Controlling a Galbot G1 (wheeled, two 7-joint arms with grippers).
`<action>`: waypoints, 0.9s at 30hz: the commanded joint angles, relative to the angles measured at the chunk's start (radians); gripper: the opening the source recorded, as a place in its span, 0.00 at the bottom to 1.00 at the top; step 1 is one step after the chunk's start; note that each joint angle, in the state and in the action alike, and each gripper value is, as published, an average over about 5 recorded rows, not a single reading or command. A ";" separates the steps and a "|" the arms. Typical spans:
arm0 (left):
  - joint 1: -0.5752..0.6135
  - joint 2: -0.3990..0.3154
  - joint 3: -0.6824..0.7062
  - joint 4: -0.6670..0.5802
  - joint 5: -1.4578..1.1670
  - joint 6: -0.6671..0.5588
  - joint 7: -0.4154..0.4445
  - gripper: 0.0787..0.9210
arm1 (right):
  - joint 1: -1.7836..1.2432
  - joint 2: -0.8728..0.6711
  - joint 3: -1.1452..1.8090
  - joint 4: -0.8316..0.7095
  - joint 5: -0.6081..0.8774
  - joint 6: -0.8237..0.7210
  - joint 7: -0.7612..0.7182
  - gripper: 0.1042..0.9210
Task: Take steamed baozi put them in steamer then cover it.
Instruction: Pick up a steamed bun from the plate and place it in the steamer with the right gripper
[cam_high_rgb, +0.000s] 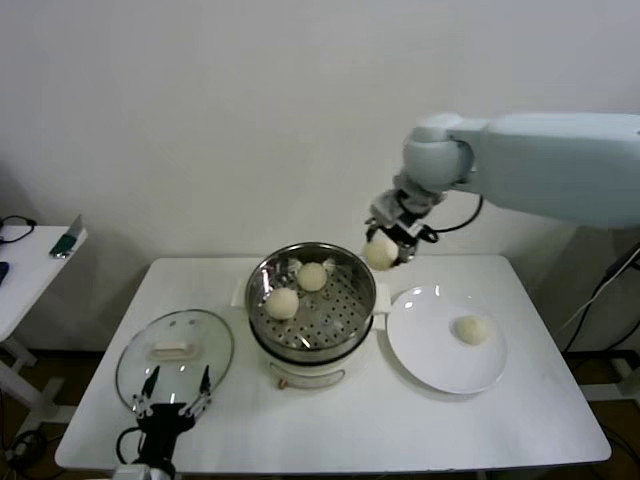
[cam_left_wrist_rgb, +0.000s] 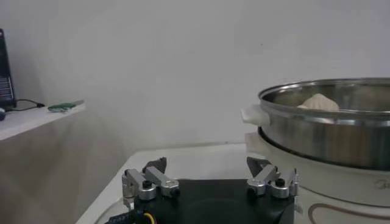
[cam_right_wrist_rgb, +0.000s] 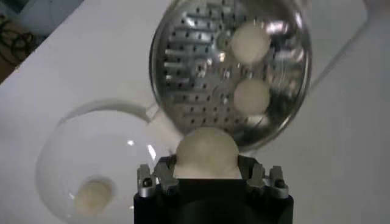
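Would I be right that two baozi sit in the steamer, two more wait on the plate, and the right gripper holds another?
Not quite: the plate holds only one baozi, as the head view shows. Two do sit in the steamer, and the right gripper holds another.

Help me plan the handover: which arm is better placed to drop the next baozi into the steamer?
Right: the right gripper already holds a baozi beside the steamer; the left gripper waits open over the cover.

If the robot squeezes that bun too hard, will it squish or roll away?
The bun looks soft and doughy, so a hard squeeze from the right gripper would probably dent it. It is round and smooth, so dropped on the steamer floor it might roll.
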 joint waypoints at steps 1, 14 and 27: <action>0.004 0.002 -0.011 0.000 -0.004 0.002 -0.001 0.88 | -0.112 0.267 0.098 0.031 -0.139 0.057 0.007 0.70; 0.007 0.004 -0.027 0.010 -0.017 0.001 -0.008 0.88 | -0.336 0.278 0.052 0.009 -0.268 -0.010 0.047 0.70; 0.007 -0.002 -0.017 0.013 -0.010 -0.001 -0.009 0.88 | -0.372 0.246 0.027 -0.038 -0.315 -0.017 0.076 0.71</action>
